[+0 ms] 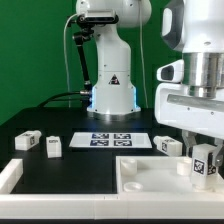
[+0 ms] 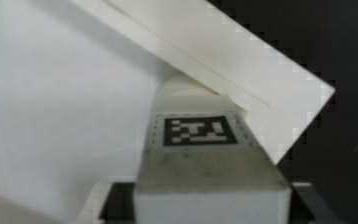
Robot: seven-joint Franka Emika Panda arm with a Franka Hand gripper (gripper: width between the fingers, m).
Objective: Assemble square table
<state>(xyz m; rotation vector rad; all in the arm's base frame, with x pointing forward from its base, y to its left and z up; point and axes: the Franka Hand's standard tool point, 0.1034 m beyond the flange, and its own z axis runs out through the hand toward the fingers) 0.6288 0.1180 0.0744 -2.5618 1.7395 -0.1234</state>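
The square tabletop (image 1: 145,172) is a white rimmed, recessed slab lying at the front of the exterior view. My gripper (image 1: 204,148) is at the exterior view's right, shut on a white blocky leg (image 1: 204,166) with a black-and-white tag. It holds the leg upright over the slab's right corner. In the wrist view the leg (image 2: 197,150) runs out from between my gripper's (image 2: 202,208) jaws toward the slab's rimmed corner (image 2: 247,85). Three more legs lie on the black table: two at the left (image 1: 27,140) (image 1: 52,146) and one right of centre (image 1: 167,145).
The marker board (image 1: 110,140) lies flat behind the slab, in front of the robot base (image 1: 112,95). A long white bar (image 1: 10,175) edges the workspace at the exterior view's left. A green backdrop stands behind.
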